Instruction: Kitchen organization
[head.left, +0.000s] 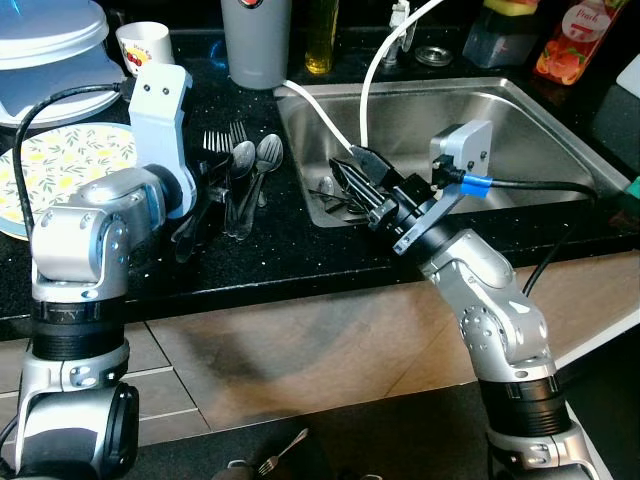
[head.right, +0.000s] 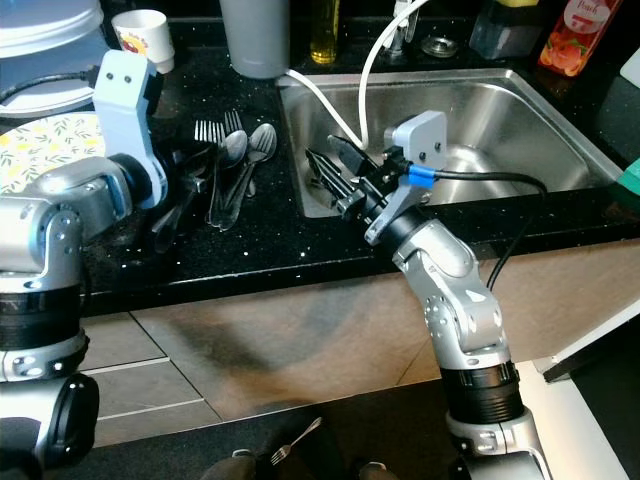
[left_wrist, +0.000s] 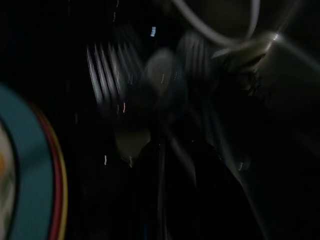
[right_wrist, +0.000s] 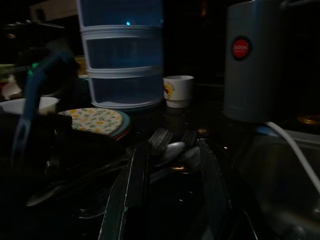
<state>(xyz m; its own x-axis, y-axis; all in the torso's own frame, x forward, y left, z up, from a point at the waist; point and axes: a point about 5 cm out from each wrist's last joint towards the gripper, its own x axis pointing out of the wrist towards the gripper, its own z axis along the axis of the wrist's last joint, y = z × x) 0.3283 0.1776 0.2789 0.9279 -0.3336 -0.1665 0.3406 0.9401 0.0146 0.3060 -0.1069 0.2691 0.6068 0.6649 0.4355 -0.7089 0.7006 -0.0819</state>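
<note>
Right gripper (head.left: 350, 180), fingers apart, hangs over cutlery in the sink (head.left: 520, 110) at its 9 o'clock edge. Left gripper (head.left: 195, 225) hovers just above the counter beside the spoons (head.left: 250, 165) and forks (head.left: 222, 140); finger state can't tell, wrist view dark and blurred.

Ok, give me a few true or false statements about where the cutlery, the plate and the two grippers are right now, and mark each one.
1. Forks and spoons lie on the black counter left of the sink. True.
2. The right gripper hangs over the floor, away from the sink. False: it reaches over the left end of the steel sink, where more cutlery lies.
3. The yellow floral plate sits inside the sink. False: it is on the counter at the robot's left.
4. The left gripper is just above the counter beside the forks and spoons. True.
5. A fork lies on the floor. True.
</note>
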